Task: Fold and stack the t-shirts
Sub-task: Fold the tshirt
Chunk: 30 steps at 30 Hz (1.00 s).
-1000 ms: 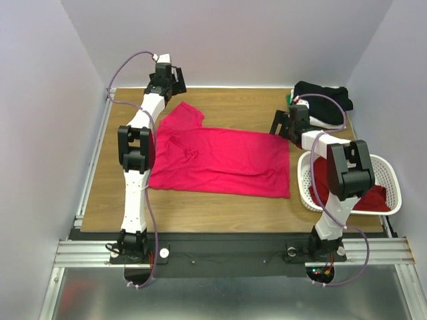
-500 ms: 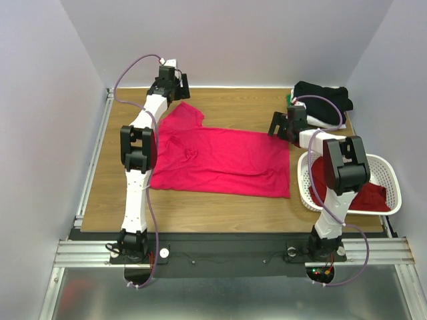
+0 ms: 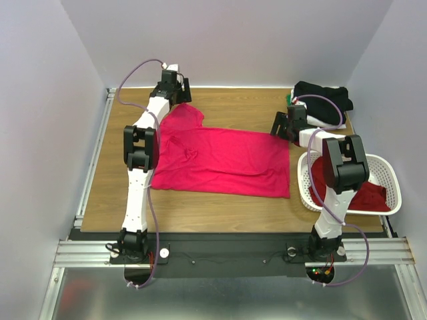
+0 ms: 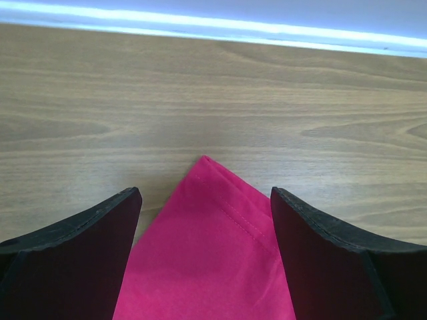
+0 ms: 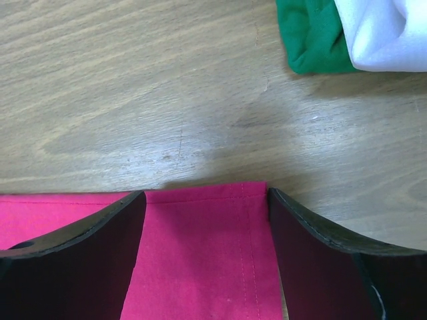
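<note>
While the bright pink-red t-shirt point(image 3: 220, 160) lies flat on the table point(image 3: 200, 208), one basket point(image 3: 395, 181) right of it holds a darker red t-shirt point(image 3: 371, 199); beyond its far right corner sit three folded shirts point(image 3: 327, 107): black point(image 3: 323, 93), white point(image 5: 383, 33), green point(image 5: 313, 37). Wrist views alone show jaws apart: left gripper point(image 4: 205, 195) straddling its sleeve tip, right gripper point(image 5: 207, 197) that corner.
</note>
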Available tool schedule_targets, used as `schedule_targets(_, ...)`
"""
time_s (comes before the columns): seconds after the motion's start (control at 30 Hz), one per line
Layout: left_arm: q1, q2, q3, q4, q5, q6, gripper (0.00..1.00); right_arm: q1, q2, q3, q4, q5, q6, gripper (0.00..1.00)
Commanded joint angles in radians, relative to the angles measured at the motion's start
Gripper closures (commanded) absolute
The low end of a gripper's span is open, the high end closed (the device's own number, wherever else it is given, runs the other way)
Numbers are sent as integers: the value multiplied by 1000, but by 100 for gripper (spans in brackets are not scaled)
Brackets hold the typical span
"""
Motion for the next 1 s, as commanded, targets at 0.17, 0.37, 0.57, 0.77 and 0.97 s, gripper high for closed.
schedule_targets(0.17, -7, 33, 64, -46, -68, -83, 14, -3, -11, -2, 14, -60, 5, 22)
schedule_targets(0.37, -7, 51, 77, -69, -101, -86, 19, -3, 0, -8, 25, -69, 2, 22)
schedule_targets(0.57, -8, 91, 125, -111, -118, -72, 21, -3, 1, -19, 40, -80, 0, 22)
schedule_targets(0.77, -8, 97, 125, -118, -114, -69, 30, -3, 7, -26, 57, -108, -3, 22)
schedule_targets(0.97, -8, 93, 107, -102, -88, -64, 74, -3, 8, -31, 65, -118, -6, 22)
